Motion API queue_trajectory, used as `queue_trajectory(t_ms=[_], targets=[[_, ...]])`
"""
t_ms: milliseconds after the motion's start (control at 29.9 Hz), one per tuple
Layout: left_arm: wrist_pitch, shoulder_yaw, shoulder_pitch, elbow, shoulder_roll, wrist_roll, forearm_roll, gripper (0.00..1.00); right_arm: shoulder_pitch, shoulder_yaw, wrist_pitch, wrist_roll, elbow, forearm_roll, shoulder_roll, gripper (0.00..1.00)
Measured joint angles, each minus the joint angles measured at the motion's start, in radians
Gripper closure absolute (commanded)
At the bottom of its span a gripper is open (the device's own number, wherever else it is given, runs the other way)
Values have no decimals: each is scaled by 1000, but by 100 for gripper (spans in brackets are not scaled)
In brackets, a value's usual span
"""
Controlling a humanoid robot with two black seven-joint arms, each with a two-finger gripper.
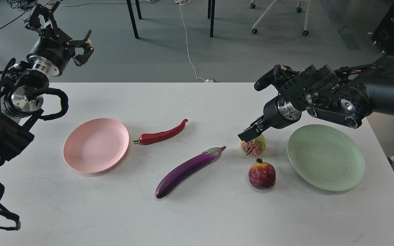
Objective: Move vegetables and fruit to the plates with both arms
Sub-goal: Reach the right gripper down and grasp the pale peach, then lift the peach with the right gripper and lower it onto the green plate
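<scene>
A purple eggplant (186, 167) lies mid-table, and a red chili pepper (162, 135) lies behind it to the left. A pale pink plate (96, 145) sits on the left and a pale green plate (326, 157) on the right; both are empty. The yellow-green fruit (255, 146) and the dark red fruit (262, 176) sit just left of the green plate. My right gripper (247, 134) hangs right at the top of the yellow-green fruit; its dark fingers cannot be told apart. My left gripper (63, 29) is open and empty, raised beyond the table's far left corner.
The white table (197, 218) ends at its far edge near the top third of the view and at its right edge beside the green plate. Chair and table legs (211, 18) and a white cable (188, 51) are on the grey floor behind.
</scene>
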Motion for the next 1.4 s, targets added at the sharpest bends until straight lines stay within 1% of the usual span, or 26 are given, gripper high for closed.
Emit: queue_trajectory(t_ms=[167, 267, 367, 401, 735, 902, 1035, 1203, 1336, 1403], targets=[[-6, 2, 13, 0, -3, 0, 1, 2, -57, 0, -40, 7, -24, -1, -1, 11], [-13, 2, 18, 0, -4, 0, 1, 2, -76, 1, -58, 7, -32, -1, 6, 20], [-14, 2, 20, 0, -3, 0, 1, 2, -80, -14, -61, 7, -37, -10, 10, 36], [-14, 2, 20, 0, -2, 0, 1, 2, -80, -23, -61, 7, -38, -14, 10, 38], [-12, 2, 21, 0, 3, 0, 3, 2, -55, -30, -61, 6, -29, -19, 0, 46], [-13, 2, 21, 0, 12, 2, 3, 2, 46, 36, -63, 7, 12, -12, -111, 46], [-12, 2, 21, 0, 14, 2, 3, 2, 63, 47, -63, 5, 53, -21, -211, 46], [-10, 5, 27, -1, 16, 3, 3, 2, 24, 43, -69, 4, 80, -93, -355, 45], [-12, 5, 33, -20, 34, 3, 3, 2, -33, 42, -119, 3, 81, -199, -452, 44], [-12, 5, 34, -32, 41, 2, 3, 2, -64, 42, -136, 3, 81, -223, -481, 43]])
